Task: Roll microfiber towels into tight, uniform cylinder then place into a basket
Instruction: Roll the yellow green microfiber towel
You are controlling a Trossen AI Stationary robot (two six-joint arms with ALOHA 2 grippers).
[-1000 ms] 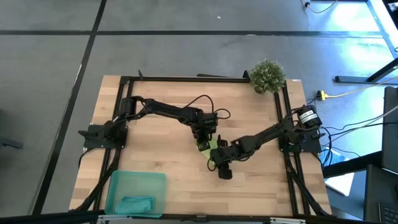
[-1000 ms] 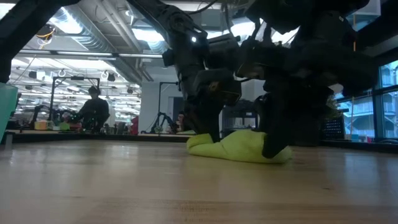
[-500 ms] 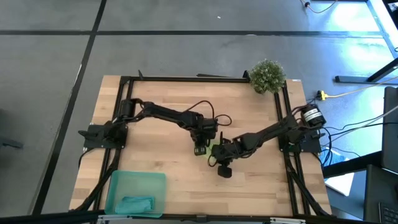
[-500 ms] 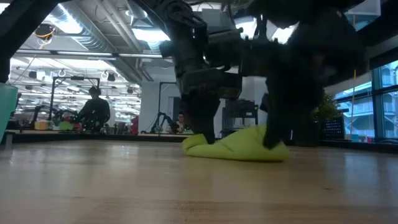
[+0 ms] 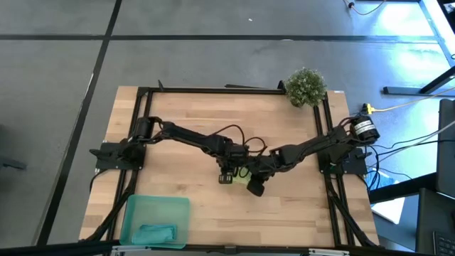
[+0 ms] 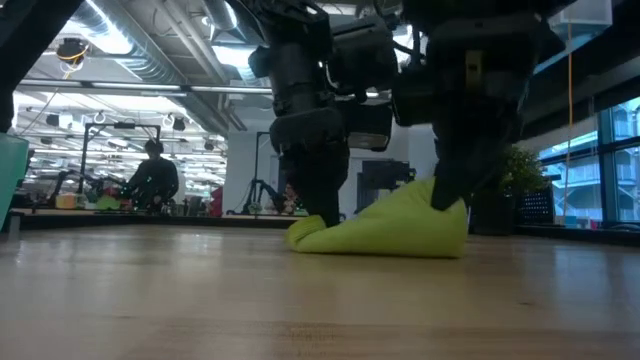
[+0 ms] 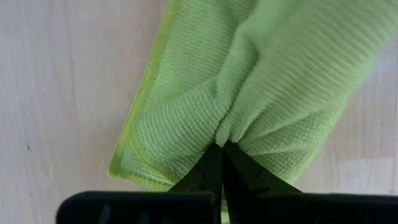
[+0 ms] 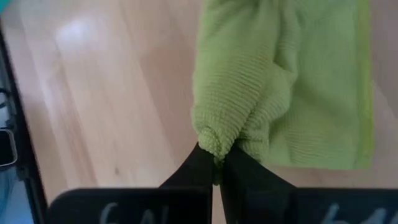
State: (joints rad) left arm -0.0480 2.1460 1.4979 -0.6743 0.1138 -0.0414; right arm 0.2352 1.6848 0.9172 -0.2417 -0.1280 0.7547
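With 1 teal towel point(image 5: 155, 232) already in the basket point(image 5: 135, 208) at lower left, the lime towel point(image 6: 385, 229) at frame centre remains unrolled, pinched by the closed left gripper point(image 7: 222, 151) and right gripper point(image 8: 216, 157).

Two dark, near-black jointed arms, left arm point(image 5: 186, 134) and right arm point(image 5: 306, 148), each on a black base bracket fixed to a black rail frame. Thin black cables loop above the wrists. Right base carries a black cylinder with a white label. Fingers point(image 7: 210, 171) matte black, tapering to narrow tips.
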